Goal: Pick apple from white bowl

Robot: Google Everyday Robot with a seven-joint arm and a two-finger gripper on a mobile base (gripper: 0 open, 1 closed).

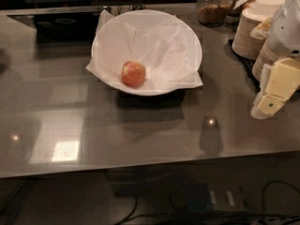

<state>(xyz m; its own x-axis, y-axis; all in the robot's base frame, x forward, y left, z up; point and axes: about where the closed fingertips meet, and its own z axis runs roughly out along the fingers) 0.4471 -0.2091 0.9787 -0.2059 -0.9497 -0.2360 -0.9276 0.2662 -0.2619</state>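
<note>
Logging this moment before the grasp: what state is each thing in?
white bowl: upright on the counter, paper-lined, corners overhanging.
apple: lying loose inside it, left of centre, ungrasped.
gripper: at the right edge, over the counter, apart from the bowl.
glass jar: upright, holding brown contents.
paper bowl stacks: upright, beside the gripper.
</note>
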